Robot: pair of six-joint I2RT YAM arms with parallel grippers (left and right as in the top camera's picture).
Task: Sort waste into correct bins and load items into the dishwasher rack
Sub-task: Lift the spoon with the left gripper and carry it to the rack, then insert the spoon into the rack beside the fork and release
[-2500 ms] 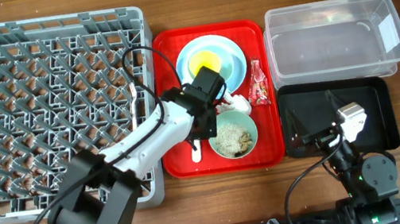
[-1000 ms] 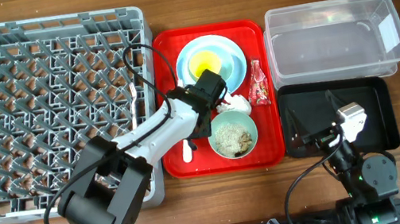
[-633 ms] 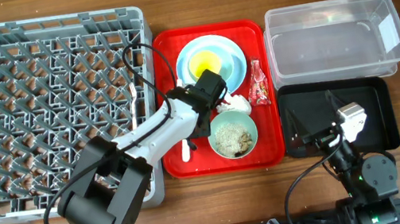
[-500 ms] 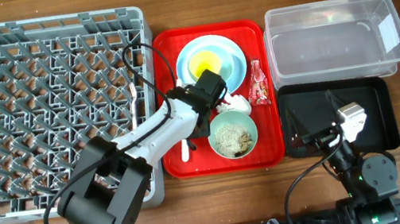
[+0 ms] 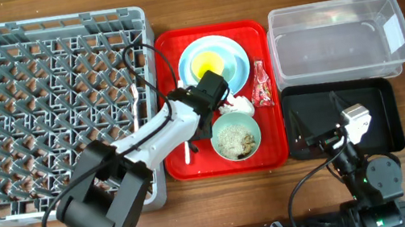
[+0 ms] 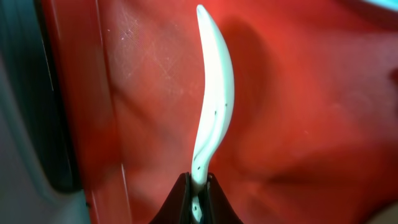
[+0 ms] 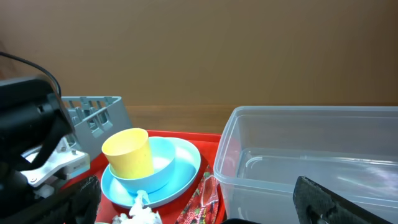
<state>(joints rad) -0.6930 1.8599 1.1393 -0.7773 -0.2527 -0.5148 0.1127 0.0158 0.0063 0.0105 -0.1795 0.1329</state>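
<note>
My left arm [image 5: 149, 138] reaches from its base at the near edge of the overhead view up and to the right. Its white link is stretched long, and the dark wrist [image 5: 211, 92] is bent over so that my left end effector [image 6: 198, 186] points downward. Its jaws are pinched tight near the middle of a slim white utensil [image 6: 211, 106], which juts out ahead of the fingertips. My right arm [image 5: 363, 174] sits folded low and compact above its own base. My right end effector [image 7: 196, 193] is spread wide, with one dark finger [image 7: 339, 202] at each lower corner of its wrist view.
</note>
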